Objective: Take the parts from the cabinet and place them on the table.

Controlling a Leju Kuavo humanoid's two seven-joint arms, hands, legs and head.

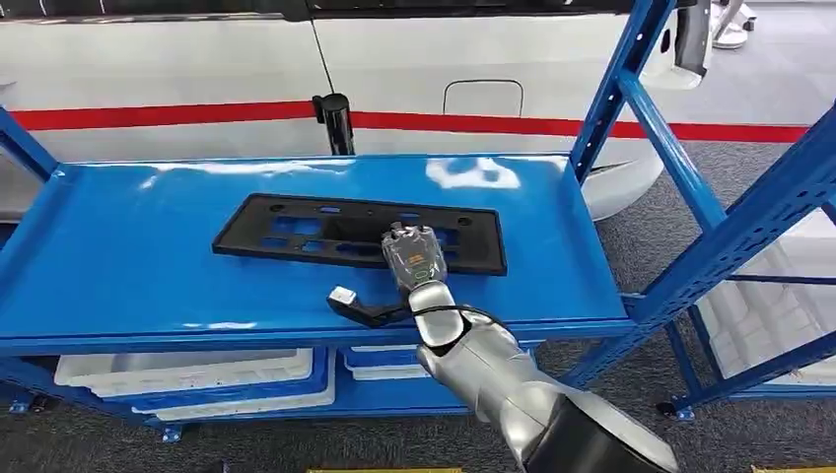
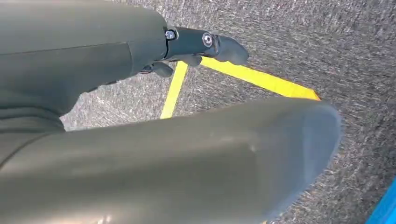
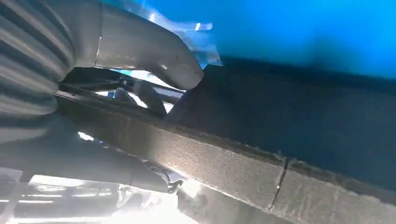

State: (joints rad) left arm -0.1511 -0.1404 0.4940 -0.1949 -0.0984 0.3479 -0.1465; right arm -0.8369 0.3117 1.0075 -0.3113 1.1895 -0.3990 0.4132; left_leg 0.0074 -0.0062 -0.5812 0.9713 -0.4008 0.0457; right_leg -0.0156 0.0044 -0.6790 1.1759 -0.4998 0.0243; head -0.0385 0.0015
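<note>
Closest to the head camera, the silver right arm reaches up from below to the near edge of the black panel (image 1: 360, 233). The right hand (image 1: 414, 258) sits at that edge; the right wrist view shows its thumb (image 3: 154, 56) above the panel and darker fingers below, so it appears closed around the rim — whether the hold is firm cannot be judged.

The panel lies flat on the blue shelf (image 1: 128, 246), toward its centre. It is long and thin, and held off-centre it will likely tip; lift it level and slowly, clearing the blue upright (image 1: 631, 74) to the panel's right.

The left hand (image 2: 201, 44) hangs over grey carpet and yellow floor tape (image 2: 261, 79), its fingers wide open on nothing.

Behind the panel stands a white vehicle body behind a red barrier belt; below it — white bins (image 1: 187, 372).
</note>
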